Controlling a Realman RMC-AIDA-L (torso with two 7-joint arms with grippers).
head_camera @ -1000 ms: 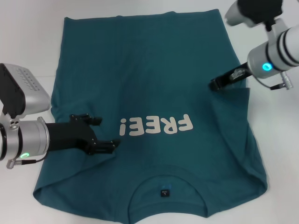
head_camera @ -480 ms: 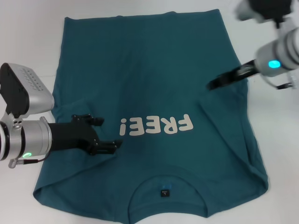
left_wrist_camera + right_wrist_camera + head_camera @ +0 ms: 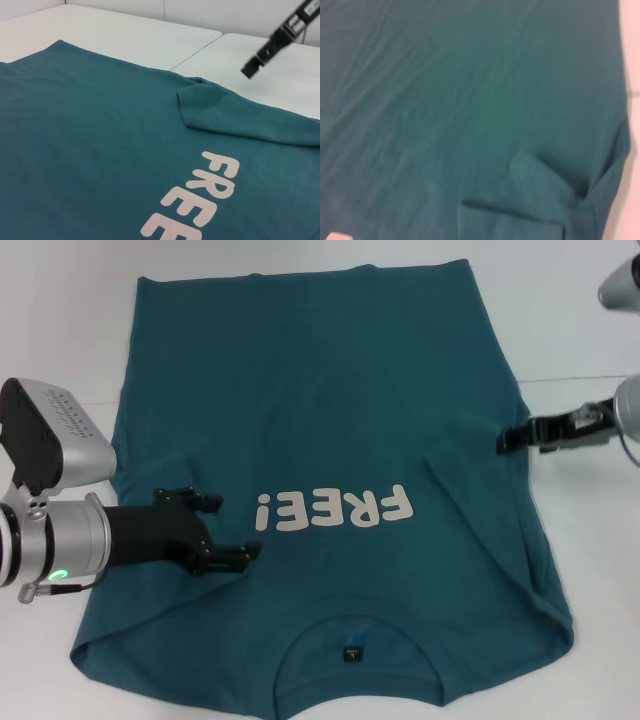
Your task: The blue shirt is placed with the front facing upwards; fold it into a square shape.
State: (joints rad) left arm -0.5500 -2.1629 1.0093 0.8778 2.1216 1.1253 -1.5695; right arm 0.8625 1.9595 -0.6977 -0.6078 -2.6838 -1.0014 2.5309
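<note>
The blue shirt point(image 3: 320, 390) lies spread on the white table, front up, with the white "FREE!" lettering point(image 3: 335, 508) across the chest and the dark neck label point(image 3: 351, 652) at the near edge. Its right sleeve point(image 3: 480, 475) is folded inward onto the body, and this also shows in the left wrist view as the folded sleeve point(image 3: 200, 100). My left gripper point(image 3: 212, 527) is open low over the cloth beside the lettering, holding nothing. My right gripper point(image 3: 515, 439) hangs at the shirt's right edge, off the folded sleeve, and appears as the right gripper point(image 3: 260, 55) above the table.
The white table point(image 3: 60, 320) surrounds the shirt on all sides. A seam between two tabletops point(image 3: 200, 50) runs past the shirt's right side. The right wrist view shows the shirt cloth point(image 3: 445, 100), the folded sleeve point(image 3: 540, 190) and some white table along the right edge.
My right gripper has drawn back rightward from the folded sleeve to the shirt's right edge. The sleeve stays folded in. The left gripper has barely moved.
</note>
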